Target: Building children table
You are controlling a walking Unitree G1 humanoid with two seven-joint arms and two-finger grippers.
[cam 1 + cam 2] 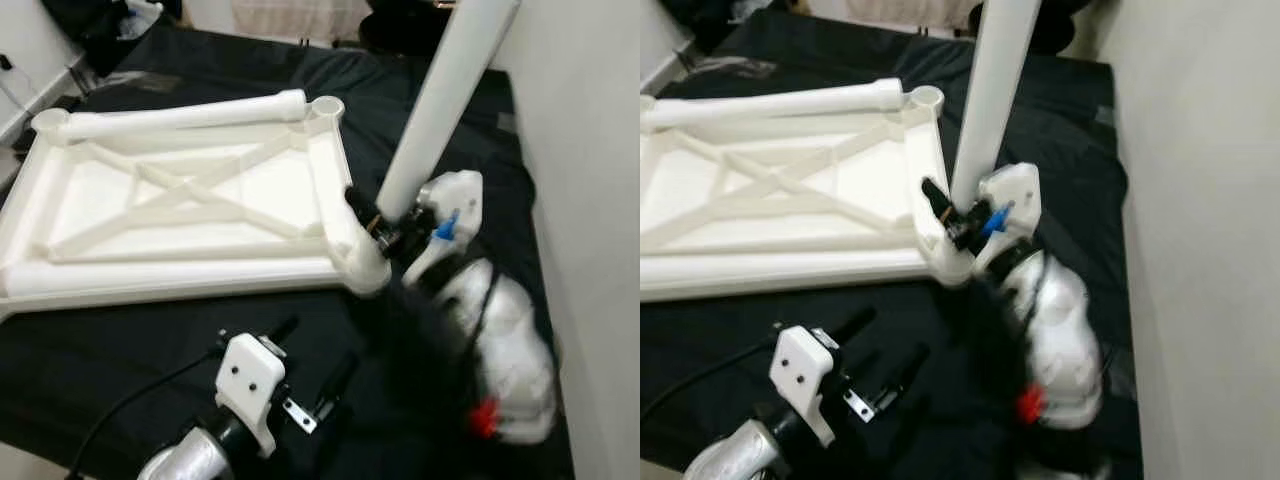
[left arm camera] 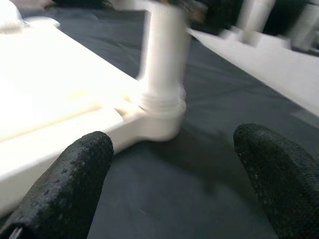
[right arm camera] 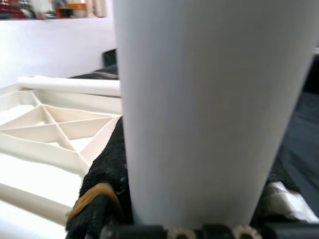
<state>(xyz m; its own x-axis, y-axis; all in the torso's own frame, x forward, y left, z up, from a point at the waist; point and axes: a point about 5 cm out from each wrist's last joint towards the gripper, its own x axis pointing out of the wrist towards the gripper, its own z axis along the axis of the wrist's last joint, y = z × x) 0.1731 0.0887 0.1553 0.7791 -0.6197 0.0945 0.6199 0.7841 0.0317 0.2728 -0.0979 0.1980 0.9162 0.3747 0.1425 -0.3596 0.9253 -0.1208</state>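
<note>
A white plastic tabletop (image 1: 190, 205) lies upside down on a black cloth, its crossed ribs facing up. One white leg (image 1: 185, 117) lies along its far edge. A second white leg (image 1: 440, 100) stands upright in the near right corner socket (image 1: 365, 268), and my right gripper (image 1: 385, 225) is shut on its lower end. The leg (image 3: 204, 109) sits between black fingers in the right wrist view. My left gripper (image 1: 315, 365) hovers open over the cloth in front of that corner, its fingertips (image 2: 75, 174) apart, with the socket (image 2: 159, 114) ahead.
A black cloth (image 1: 130, 350) covers the work table. A white wall (image 1: 590, 150) runs close along the right side. Dark clutter (image 1: 100, 25) sits at the far left beyond the cloth.
</note>
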